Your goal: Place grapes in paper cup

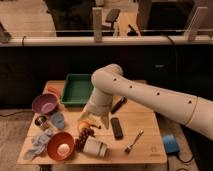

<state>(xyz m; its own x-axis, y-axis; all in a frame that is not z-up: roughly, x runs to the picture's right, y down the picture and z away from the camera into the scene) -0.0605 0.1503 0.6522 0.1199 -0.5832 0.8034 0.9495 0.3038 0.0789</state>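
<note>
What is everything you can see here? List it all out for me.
table: one, light wood, centre
tray: one, green, table's back
purple bowl: one, purple, left side
red bowl: one, red, front left
blue cup: one, light blue, between bowls
can: one, metal, left of blue cup
cloth: one, grey-blue, front-left corner
grapes: one bunch, dark red, right of red bowl
paper cup: one, white, lying on its side by grapes
fruit: one, yellow-orange, behind grapes
remote: one, black, mid-table
utensil: one, silver, front right
arm: one, white, reaching from right
gripper: one, pale, high over the fruit
</note>
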